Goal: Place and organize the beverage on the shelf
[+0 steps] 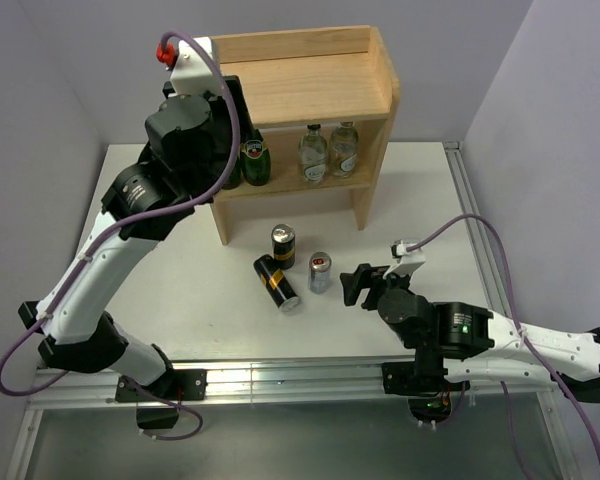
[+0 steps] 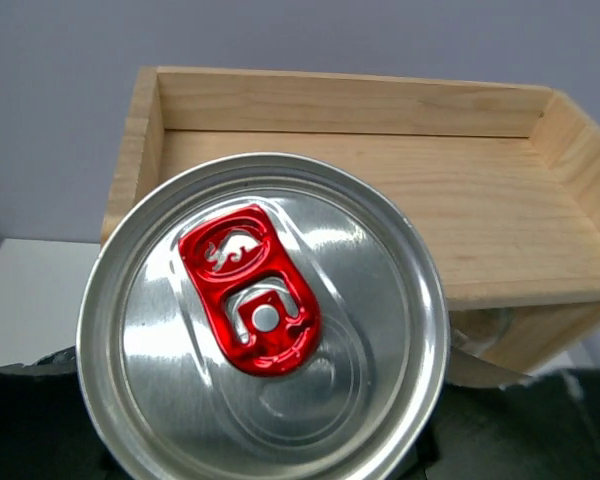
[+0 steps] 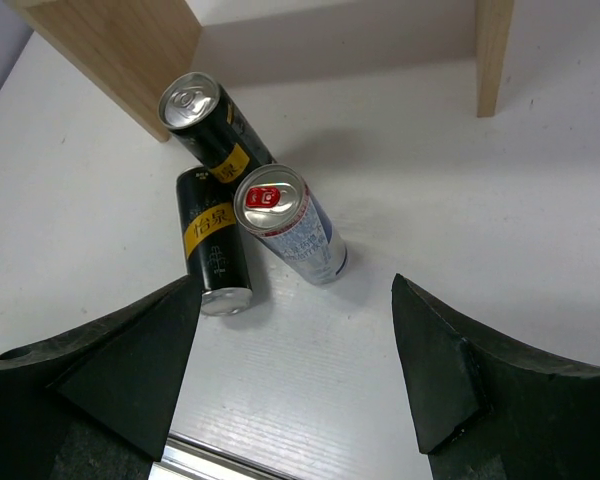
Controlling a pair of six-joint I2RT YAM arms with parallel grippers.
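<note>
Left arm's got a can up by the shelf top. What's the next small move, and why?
Probably ease the left gripper forward so the silver-topped can sits over the shelf's top board. In the left wrist view the can hangs by the board's front left corner, and the board beyond it is bare.

Top camera looks down from behind; both wrist cameras face the shelf [image 1: 300, 45], the left one nearer.

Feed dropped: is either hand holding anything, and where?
Left hand holds a silver-lidded, red-tabbed can, grip hidden below the lid. Right hand is empty.
</note>
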